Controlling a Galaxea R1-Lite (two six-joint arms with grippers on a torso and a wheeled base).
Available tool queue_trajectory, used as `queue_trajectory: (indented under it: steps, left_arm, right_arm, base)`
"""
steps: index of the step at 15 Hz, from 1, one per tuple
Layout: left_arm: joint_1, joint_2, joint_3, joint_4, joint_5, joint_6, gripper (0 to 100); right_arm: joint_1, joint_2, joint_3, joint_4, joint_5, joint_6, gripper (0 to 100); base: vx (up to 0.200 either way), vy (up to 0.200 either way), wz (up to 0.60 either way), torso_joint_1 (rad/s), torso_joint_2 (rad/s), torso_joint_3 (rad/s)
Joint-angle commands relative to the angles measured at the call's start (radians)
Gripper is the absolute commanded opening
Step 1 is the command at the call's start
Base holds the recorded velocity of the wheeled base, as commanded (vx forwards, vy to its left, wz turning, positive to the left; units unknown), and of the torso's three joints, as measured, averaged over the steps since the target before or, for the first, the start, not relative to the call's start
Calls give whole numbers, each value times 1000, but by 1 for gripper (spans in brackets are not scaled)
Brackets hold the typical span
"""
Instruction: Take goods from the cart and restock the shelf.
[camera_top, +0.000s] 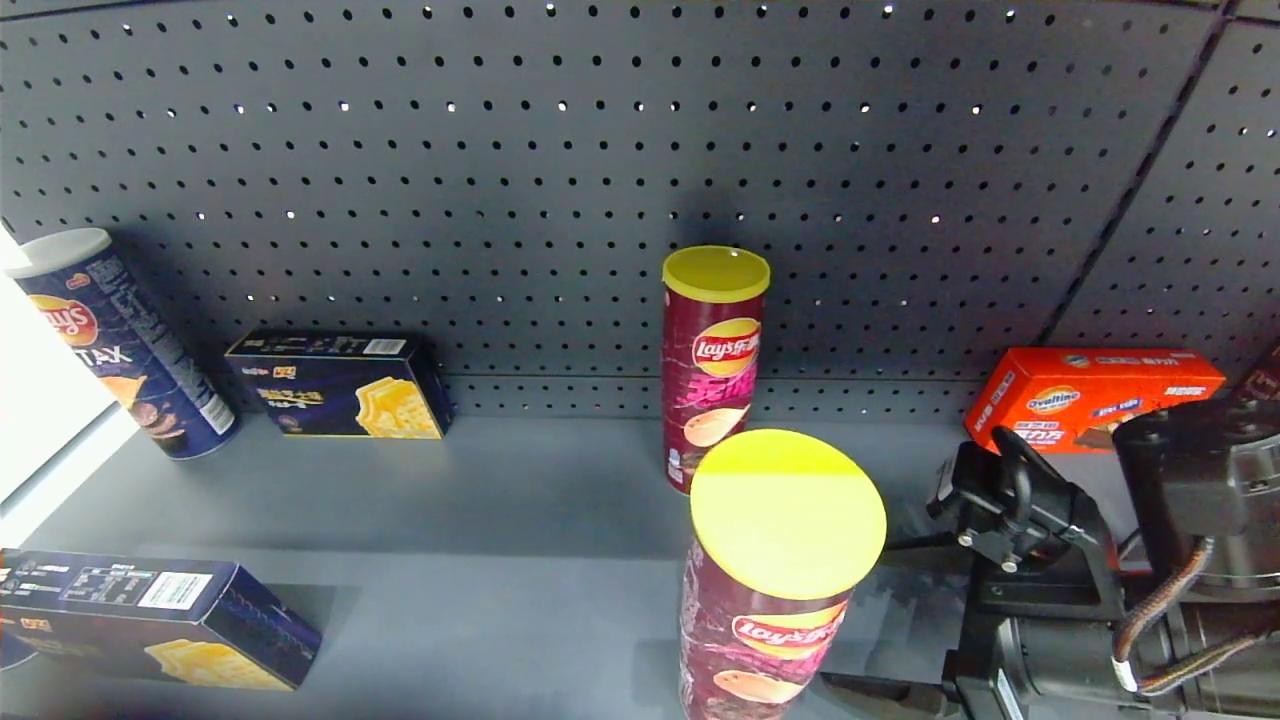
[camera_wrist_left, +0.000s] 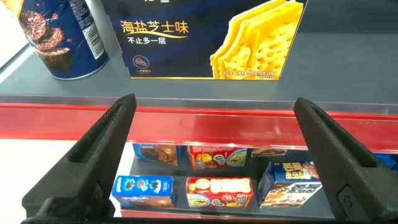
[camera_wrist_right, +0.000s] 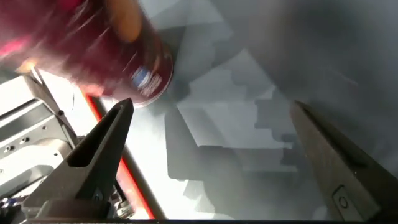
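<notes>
Jaws on the left gripper (camera_wrist_left: 214, 162) and the right gripper (camera_wrist_right: 211, 162) stand spread wide, gripping nothing. From the head, the front chip can (camera_top: 780, 580) stands upright on the shelf (camera_top: 500, 520). The right gripper sits just beside it on the robot's right, and a second chip can (camera_top: 714, 365) is close behind it by the pegboard. An orange box (camera_top: 1095, 395) lies beyond the gripper, and a navy biscuit box (camera_top: 340, 385) is well off to the can's left. At the left wrist, that gripper hangs before the red shelf lip (camera_wrist_left: 199, 121), below another navy box. At the right wrist, the front can's base appears to rest near the lip, close to one finger. I reckon a sideways swing of that arm could clip the tall can and tip it off the edge or into its neighbour.
</notes>
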Motion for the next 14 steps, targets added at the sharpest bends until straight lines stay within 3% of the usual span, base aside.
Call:
queue_trajectory:
  steps: [1,14]
  left_arm:
    - [0,1,0,0,0,0,100]
    - [0,1,0,0,0,-1,100]
  right_arm:
    - [-5,-50,20,-1,-1,3,100]
    - [14,19,5,-55,-19,-3,100]
  base:
    - [0,0,0,0,0,0]
    - [0,0,0,0,0,0]
